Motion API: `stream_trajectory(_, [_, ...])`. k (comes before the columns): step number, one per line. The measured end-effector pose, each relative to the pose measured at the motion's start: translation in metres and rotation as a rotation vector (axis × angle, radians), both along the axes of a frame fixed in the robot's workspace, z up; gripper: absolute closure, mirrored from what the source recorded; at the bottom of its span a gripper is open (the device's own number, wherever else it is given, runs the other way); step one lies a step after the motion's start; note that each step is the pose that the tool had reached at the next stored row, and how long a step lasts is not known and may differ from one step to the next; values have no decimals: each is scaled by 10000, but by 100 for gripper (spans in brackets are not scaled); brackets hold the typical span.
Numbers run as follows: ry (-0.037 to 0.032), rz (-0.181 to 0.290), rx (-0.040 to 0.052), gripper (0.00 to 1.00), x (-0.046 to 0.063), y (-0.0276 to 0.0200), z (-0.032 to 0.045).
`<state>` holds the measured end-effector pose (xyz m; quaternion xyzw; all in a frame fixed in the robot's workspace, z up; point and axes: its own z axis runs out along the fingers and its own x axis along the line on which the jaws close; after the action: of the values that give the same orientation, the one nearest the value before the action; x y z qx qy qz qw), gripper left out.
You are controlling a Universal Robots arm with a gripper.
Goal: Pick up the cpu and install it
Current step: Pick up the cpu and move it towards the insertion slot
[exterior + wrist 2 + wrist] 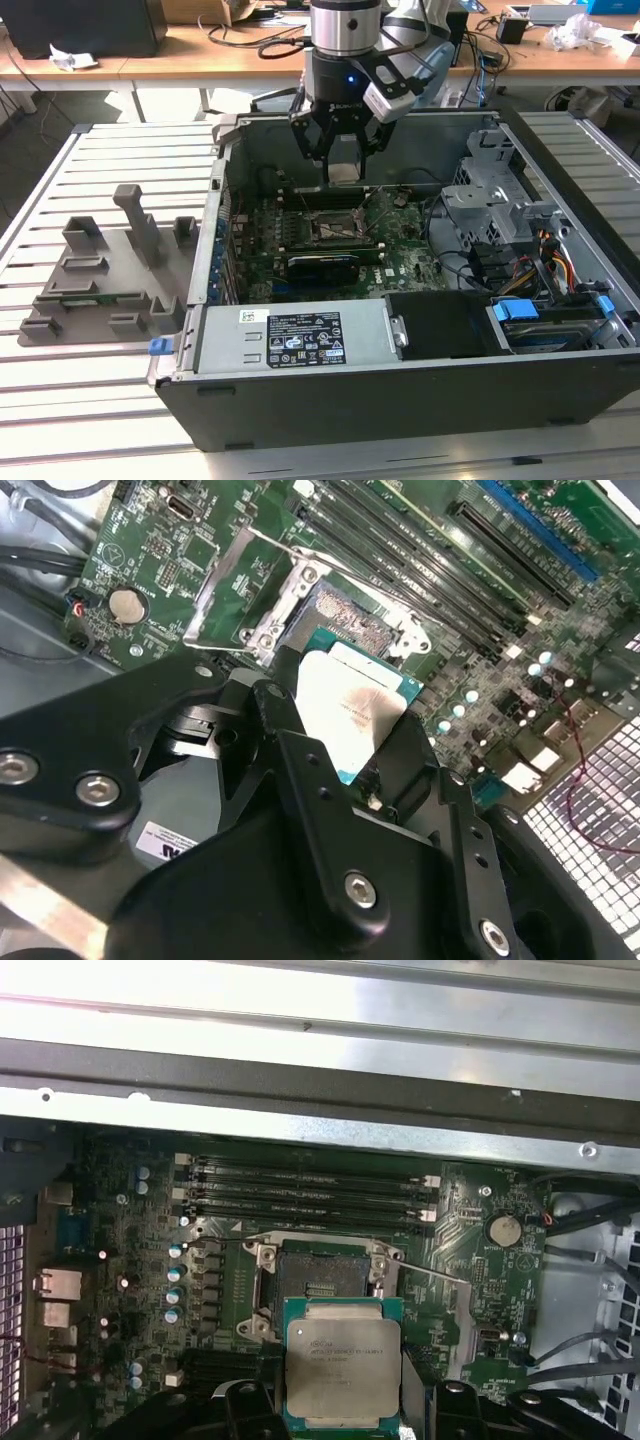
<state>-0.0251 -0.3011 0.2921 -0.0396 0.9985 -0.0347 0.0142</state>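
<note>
Currently, the cpu (343, 1365) is held clamped by the end effector (343, 168) above the open socket (322, 1275), upper centre of the exterior view.

The cpu (343, 1365) wears a smooth, dull silver-grey metal lid with a dark smudge. The gripper (343, 162) is matt black with shiny metal screws; the motherboard (130, 1250) is glossy green, its socket frame (228, 588) bright bare metal.
</note>
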Motion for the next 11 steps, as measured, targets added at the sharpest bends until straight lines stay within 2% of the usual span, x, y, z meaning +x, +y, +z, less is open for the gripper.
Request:
stream_trajectory(2, [-2, 6, 2, 45, 0, 22, -48])
stream_trajectory(4, [-1, 7, 0, 45, 0, 28, -67])
stream_trajectory(8, [0, 8, 1, 45, 0, 70, -120])
stream_trajectory(11, [-1, 11, -8, 45, 0, 76, -140])
